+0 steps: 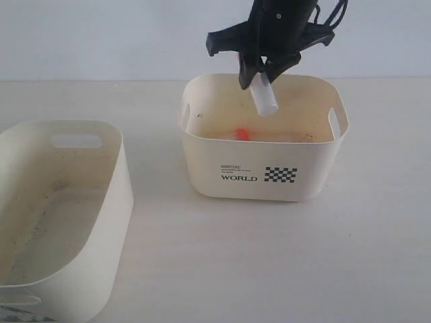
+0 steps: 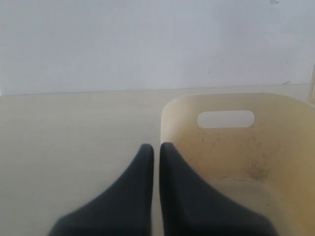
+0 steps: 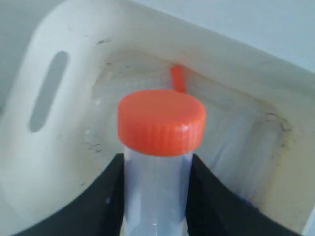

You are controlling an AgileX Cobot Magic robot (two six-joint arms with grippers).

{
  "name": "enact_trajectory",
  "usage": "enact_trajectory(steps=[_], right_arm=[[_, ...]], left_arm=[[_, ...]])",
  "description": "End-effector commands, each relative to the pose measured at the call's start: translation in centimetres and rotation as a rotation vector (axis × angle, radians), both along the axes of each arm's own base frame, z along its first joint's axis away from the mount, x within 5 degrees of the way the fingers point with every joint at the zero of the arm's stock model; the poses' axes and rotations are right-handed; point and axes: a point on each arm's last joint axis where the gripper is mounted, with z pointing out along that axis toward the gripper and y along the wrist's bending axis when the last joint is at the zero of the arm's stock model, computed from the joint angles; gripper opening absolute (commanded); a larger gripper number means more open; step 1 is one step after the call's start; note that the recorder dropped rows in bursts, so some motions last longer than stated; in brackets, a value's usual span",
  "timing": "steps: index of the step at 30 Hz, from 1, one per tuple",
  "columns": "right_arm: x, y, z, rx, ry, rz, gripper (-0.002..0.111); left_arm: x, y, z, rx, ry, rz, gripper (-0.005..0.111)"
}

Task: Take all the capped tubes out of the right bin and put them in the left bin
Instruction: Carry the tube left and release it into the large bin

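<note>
Lower left, nearest the camera, the left bin [image 1: 101, 222] stands on the bench [image 1: 202, 269]. At upper centre my right gripper [image 1: 261, 73] is clamped on one capped tube [image 1: 264, 98] over the right bin [image 1: 269, 168]. A second tube [image 1: 242, 134] lies inside. My left gripper [image 2: 156, 150] has its jaws together. Next, I judge, comes carrying the tube leftward and releasing it.

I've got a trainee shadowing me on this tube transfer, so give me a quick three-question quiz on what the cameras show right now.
1. True or false: the right hand grips a clear plastic tube with an orange-red screw cap.
2. That tube hangs above: A) the cream "WORLD" bin with the checkered patch; B) a metal tray; C) a cardboard box.
3. Fill in: on the left hand, the jaws are ____.
Key: 1 true; 2 A; 3 shut.
</note>
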Motion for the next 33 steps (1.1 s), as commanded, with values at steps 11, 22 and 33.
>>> enact_trajectory(steps=[11,22,33], right_arm=[[-10.6,18.5,1.3,0.295,-0.269,0.855,0.002],[-10.4,19.5,-0.2,0.335,-0.199,0.818,0.046],[-9.4,13.8,5.5,0.14,-0.311,0.613,0.0]], left_arm=[[0.0,0.0,0.1,-0.007,-0.003,0.002,0.004],[0.0,0.0,0.1,-0.007,-0.003,0.002,0.004],[0.0,0.0,0.1,-0.007,-0.003,0.002,0.004]])
